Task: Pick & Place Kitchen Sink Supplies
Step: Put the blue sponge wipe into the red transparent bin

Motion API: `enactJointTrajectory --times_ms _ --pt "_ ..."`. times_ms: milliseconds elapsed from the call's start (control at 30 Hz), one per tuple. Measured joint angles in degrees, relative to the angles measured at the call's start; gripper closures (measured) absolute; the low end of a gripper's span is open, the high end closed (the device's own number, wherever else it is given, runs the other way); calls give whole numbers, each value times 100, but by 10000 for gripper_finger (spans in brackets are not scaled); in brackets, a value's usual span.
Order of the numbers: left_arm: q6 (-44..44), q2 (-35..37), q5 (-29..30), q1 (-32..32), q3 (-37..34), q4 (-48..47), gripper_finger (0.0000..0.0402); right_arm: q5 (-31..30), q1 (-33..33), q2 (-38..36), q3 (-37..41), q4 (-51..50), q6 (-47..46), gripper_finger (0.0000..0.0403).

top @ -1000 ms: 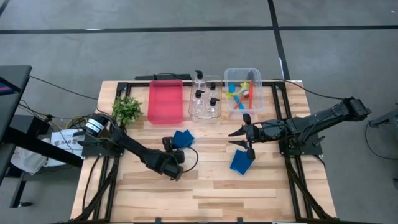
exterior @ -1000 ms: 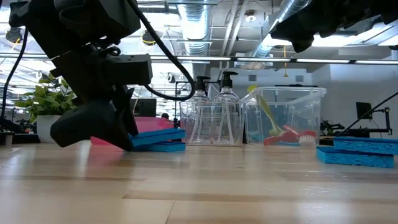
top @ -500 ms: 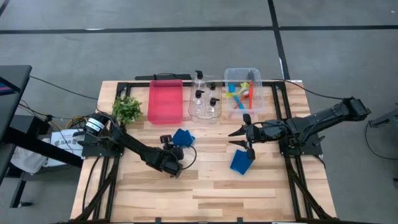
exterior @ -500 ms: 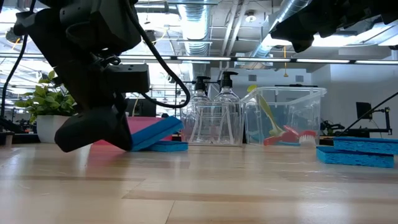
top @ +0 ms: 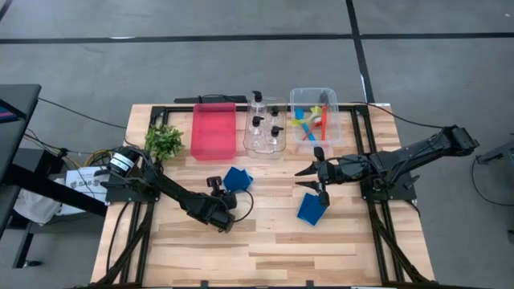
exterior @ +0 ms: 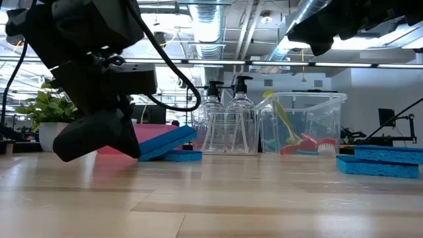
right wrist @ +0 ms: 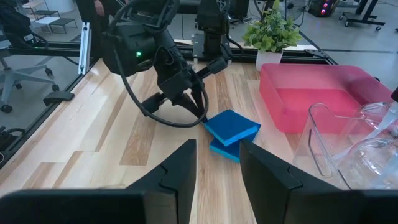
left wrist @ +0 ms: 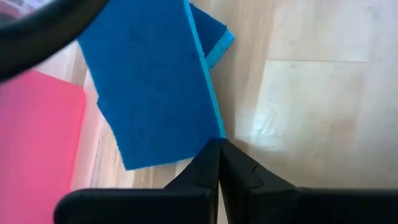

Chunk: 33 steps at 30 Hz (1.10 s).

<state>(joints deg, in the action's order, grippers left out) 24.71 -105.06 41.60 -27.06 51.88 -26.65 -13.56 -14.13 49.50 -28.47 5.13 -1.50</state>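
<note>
Two blue sponges lie stacked at mid-table. The upper sponge [top: 238, 177] [exterior: 165, 140] is tilted, and its far end is raised off the lower sponge [exterior: 177, 157]. My left gripper [top: 223, 187] [left wrist: 219, 152] is shut on the upper sponge's near corner. Two more blue sponges lie stacked on the table to the right. My right gripper [top: 305, 178] [right wrist: 217, 177] hovers open above and beside them, with nothing between its fingers. Clear pump bottles [top: 265, 128] and brushes in a clear bin [top: 313, 119] stand at the far edge. My left gripper pinches the upper sponge's near corner [left wrist: 219, 132] between its two fingertips. The fingers come slanting down from the table's near left side. That end is low, and the sponge slopes up to its far end [exterior: 188, 132], which is raised off the lower sponge.
A red tray [top: 214, 130] sits at the far edge, just beyond the stacked sponges. A small green plant [top: 165, 141] stands to its left. Bare wood stretches along the table's near half.
My left gripper has shut on the upper sponge's near corner. The sponge lay flat on the lower one; its far end is now lifted and it is tilted. Its far end has come up off the lower sponge.
</note>
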Motion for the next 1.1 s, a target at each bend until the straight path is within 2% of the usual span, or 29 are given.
enactJointTrajectory --times_ms 300,700,867,1100 --pt "-29 0 549 -326 262 10 399 0 0 0 0 0 0 286" --pt "-624 66 1407 -498 680 -74 399 0 1 0 0 0 0 286" --pt "-649 595 1697 -471 680 -308 399 0 1 0 0 -1 0 286" --pt "-646 1968 1980 -355 557 -551 399 0 0 -1 0 -1 0 286"
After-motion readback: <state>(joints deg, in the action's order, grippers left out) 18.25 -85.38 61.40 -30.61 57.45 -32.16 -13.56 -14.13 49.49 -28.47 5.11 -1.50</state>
